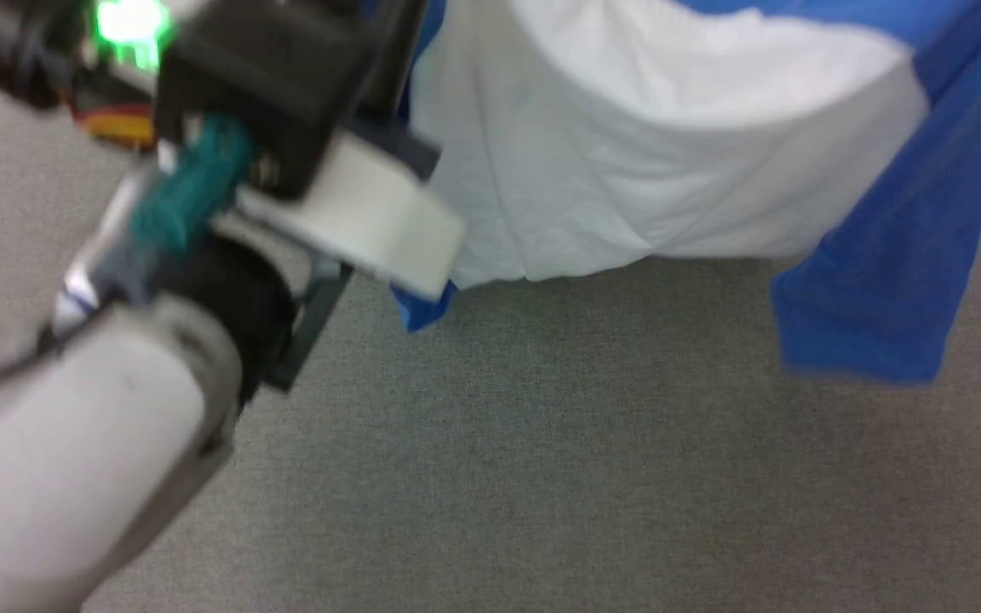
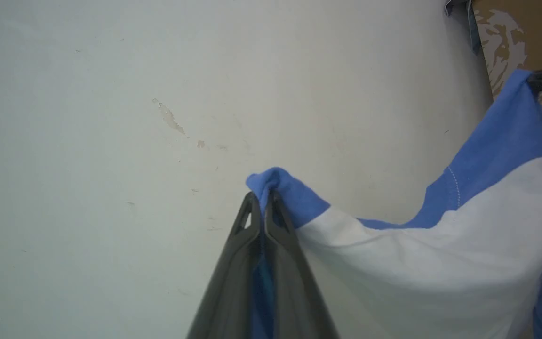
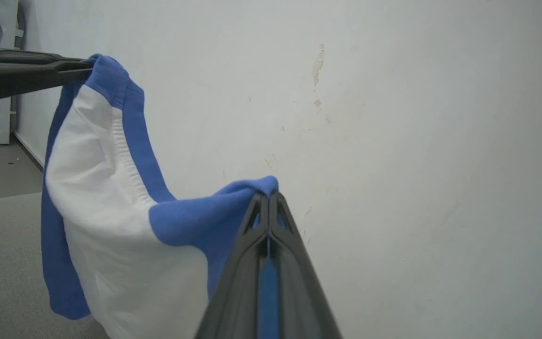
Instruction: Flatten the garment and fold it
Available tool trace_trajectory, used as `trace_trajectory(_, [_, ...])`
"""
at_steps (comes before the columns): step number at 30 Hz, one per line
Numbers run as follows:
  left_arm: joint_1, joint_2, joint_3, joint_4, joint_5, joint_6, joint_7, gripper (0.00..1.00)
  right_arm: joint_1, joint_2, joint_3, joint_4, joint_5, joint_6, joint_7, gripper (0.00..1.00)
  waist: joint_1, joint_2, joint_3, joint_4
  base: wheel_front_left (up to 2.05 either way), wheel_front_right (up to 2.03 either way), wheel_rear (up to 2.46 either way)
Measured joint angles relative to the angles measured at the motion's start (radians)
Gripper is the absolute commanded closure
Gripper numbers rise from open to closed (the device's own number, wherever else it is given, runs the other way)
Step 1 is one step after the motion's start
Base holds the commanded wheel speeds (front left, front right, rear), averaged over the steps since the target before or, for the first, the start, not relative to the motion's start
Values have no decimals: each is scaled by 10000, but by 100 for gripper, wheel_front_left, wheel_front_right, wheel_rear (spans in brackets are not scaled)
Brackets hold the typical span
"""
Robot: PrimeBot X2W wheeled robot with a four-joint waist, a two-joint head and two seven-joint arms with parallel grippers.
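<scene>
One garment [image 1: 644, 170] is hanging between two grippers, the left gripper [image 2: 262, 200] and the right gripper [image 3: 268, 200], each pinching one blue fold at the tips of its two dark fingers. Two blue sleeves are dangling, one sleeve [image 1: 882, 281] below the right gripper and one [image 3: 59, 282] below the left. One green light [image 1: 133, 25] is glowing behind the left gripper, and one cardboard box [image 2: 520, 37] is showing just beyond the right gripper.

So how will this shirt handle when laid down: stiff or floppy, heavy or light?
Probably very floppy: the shirt sags in a curve between the left hand and the right hand, both shut on blue fabric. Likely light, as two small pinches carry it. Its loose blue sleeve may bunch rather than land flat.
</scene>
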Motion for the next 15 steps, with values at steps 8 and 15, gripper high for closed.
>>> trace_trajectory(8, [-2513, -940, 374, 1843, -989, -610, 934, 100, -3228, 199, 673, 1845, 759, 0, 861, 100, 0, 0, 599, -64, 0, 0, 0])
trace_trajectory(15, [-4952, -1498, 174, 4690, -125, -849, 1003, 100, -6164, 190, 1751, 4282, 127, 0, 786, 100, 1, 0, 1644, -121, 0, 0, 0])
